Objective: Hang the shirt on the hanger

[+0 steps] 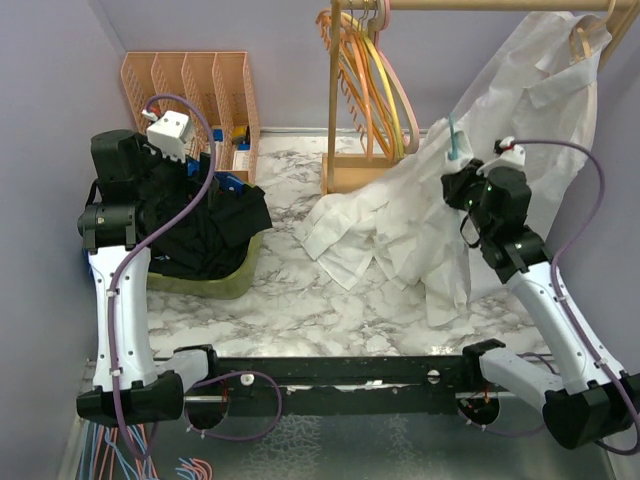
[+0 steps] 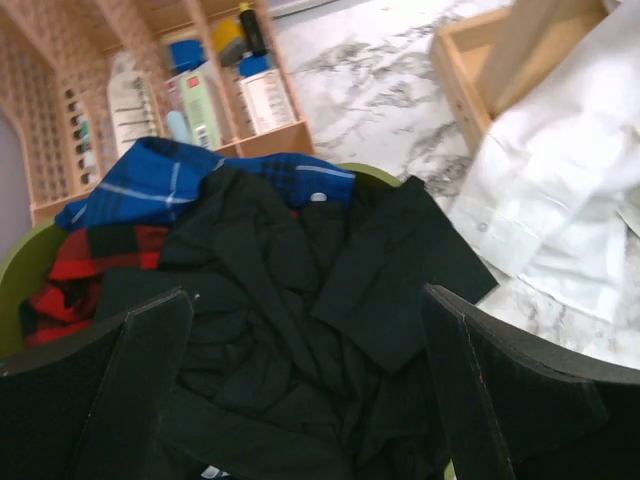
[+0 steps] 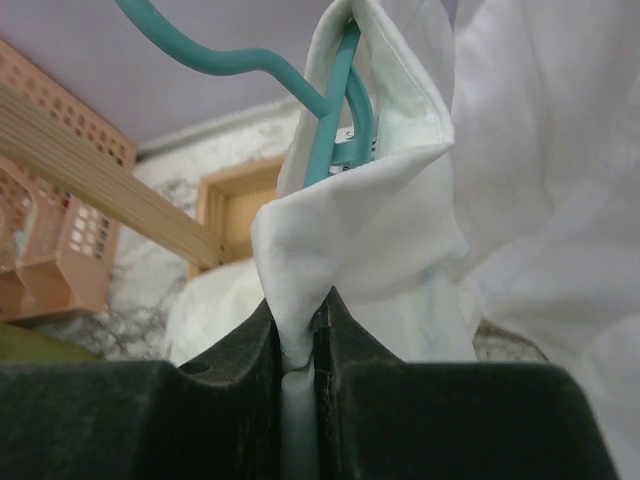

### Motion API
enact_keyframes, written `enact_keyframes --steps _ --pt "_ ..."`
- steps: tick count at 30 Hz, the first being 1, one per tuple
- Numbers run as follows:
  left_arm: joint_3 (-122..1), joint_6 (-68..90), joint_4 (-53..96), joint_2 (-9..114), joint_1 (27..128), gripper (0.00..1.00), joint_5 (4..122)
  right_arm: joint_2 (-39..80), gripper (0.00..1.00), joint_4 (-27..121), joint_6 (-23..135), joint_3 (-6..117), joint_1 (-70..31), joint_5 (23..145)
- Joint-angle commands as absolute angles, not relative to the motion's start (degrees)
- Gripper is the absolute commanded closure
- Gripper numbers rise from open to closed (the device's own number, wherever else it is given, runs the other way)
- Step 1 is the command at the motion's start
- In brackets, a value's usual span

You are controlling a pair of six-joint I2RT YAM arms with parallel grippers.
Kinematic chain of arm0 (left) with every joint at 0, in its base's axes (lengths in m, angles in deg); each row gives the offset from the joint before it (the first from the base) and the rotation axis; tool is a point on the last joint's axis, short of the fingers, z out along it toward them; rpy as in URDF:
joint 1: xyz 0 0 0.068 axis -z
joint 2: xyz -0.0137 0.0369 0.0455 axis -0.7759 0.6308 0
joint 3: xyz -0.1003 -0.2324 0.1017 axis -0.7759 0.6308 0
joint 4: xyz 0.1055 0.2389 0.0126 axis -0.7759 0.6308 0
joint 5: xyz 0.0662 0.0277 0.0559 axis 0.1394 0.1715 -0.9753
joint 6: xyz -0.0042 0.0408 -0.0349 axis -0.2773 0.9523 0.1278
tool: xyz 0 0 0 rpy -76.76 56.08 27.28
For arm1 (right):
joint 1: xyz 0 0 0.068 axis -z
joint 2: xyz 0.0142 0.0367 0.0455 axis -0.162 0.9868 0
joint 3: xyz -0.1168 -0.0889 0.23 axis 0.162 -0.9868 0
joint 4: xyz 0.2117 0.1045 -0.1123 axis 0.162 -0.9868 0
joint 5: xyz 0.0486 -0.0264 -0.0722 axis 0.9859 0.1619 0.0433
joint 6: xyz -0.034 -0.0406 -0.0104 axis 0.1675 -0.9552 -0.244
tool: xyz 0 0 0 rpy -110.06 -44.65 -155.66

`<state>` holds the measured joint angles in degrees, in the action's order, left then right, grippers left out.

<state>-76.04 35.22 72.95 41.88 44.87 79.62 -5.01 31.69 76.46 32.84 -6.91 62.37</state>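
Observation:
The white shirt [image 1: 385,225] hangs from my right gripper [image 1: 455,172] and trails down onto the marble table. The teal hanger [image 1: 455,140] sticks up out of its top, with the hook above the fabric. In the right wrist view my right gripper [image 3: 305,322] is shut on a fold of the shirt [image 3: 350,215], and the hanger [image 3: 335,95] runs down inside the collar just above the jaws. My left gripper [image 1: 222,186] hovers over a basket of dark clothes. In the left wrist view it [image 2: 305,295] is open and empty, and the shirt's edge [image 2: 560,200] shows at the right.
A green basket [image 1: 215,282] at the left holds black, red and blue garments [image 2: 300,260]. A peach slotted organizer [image 1: 190,85] stands behind it. A wooden rack [image 1: 335,100] carries orange, yellow and pink hangers [image 1: 385,85]. A second white shirt [image 1: 555,95] hangs at the top right.

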Motion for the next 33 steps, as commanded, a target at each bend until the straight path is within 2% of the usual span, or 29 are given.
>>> enact_keyframes --steps 1,4,7,18,33 --pt "-74.08 24.06 67.45 41.66 42.91 0.01 70.06 -1.49 0.99 38.32 71.26 45.79 -2.57 68.92" --pt "-76.94 26.69 70.73 42.24 42.59 0.01 76.43 1.33 0.99 39.00 71.04 50.75 1.27 73.63" --pt "-79.90 27.95 71.88 43.41 42.58 0.01 74.94 3.97 0.99 39.92 70.62 55.37 3.04 75.81" --pt "-77.31 28.19 72.08 42.95 41.94 0.01 77.26 12.75 0.99 41.59 67.31 69.75 4.87 78.10" --pt "-76.39 29.78 72.51 42.47 41.92 0.02 79.43 19.17 0.99 40.19 72.16 79.21 14.01 83.62"
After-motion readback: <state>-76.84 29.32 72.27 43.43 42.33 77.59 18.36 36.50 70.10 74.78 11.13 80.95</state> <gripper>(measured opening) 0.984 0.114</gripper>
